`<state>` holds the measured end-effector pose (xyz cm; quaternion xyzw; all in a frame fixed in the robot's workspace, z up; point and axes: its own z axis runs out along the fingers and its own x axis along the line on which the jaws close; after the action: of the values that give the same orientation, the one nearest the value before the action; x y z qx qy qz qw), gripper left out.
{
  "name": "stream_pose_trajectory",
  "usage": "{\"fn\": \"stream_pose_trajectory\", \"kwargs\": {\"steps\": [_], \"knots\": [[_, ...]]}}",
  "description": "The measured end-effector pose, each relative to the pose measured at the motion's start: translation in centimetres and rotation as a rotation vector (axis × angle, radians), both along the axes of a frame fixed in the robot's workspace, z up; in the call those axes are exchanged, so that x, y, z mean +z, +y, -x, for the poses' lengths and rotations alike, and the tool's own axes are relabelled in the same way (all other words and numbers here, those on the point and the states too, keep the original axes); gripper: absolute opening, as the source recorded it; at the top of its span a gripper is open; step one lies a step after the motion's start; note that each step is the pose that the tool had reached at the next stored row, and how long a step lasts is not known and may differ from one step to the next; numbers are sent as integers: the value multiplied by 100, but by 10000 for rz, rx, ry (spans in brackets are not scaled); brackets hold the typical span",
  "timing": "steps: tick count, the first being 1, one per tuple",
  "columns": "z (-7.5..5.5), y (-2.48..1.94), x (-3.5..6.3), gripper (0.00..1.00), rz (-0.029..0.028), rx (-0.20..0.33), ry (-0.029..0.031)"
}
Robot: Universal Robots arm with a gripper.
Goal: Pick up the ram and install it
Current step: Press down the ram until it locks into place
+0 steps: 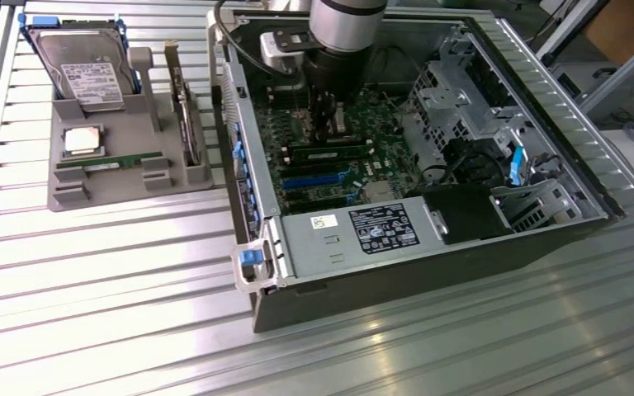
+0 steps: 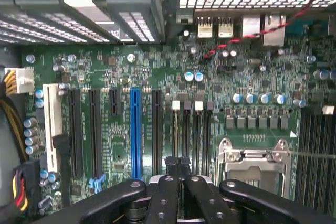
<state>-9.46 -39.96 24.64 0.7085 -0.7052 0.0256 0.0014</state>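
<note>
Green ram (image 1: 333, 153) sits in its slot under the gripper (image 2: 177, 162), fingers pressed together; seating it well likely needs even, straight downward pressure along the motherboard (image 2: 157, 77).

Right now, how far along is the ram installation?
One ram looks placed on the motherboard. The gripper, shut, hangs over the memory slots, with no stick seen in it. A second ram lies in the grey holder, not installed.

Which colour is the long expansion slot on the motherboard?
Blue slot, clearest in the wrist view.
</note>
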Motion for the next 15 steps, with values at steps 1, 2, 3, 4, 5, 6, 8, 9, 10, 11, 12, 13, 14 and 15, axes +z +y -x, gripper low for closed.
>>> {"fn": "stream_pose_trajectory", "kwargs": {"steps": [1, 2, 3, 4, 5, 6, 8, 9, 10, 11, 12, 13, 14, 15], "knots": [[17, 0, -4, 11, -1, 0, 0], [50, 0, -10, 11, 1, 0, 0], [71, 0, -14, 11, 0, 0, 0], [109, 0, -22, 11, 0, 0, -1], [132, 0, -28, 11, -1, 0, -1], [154, 0, -35, 11, -2, 0, -2], [186, 0, -48, 11, -2, -1, -2], [194, 0, -53, 11, 0, -1, -1], [195, 0, -58, 11, 0, 1, 0], [198, 0, -65, 11, -1, 0, -1], [199, 0, -73, 11, -2, 1, -1], [201, 0, -77, 11, 0, 1, -1], [204, 0, -82, 11, 0, -1, 0], [208, 0, -86, 11, 1, -1, 1]]}}
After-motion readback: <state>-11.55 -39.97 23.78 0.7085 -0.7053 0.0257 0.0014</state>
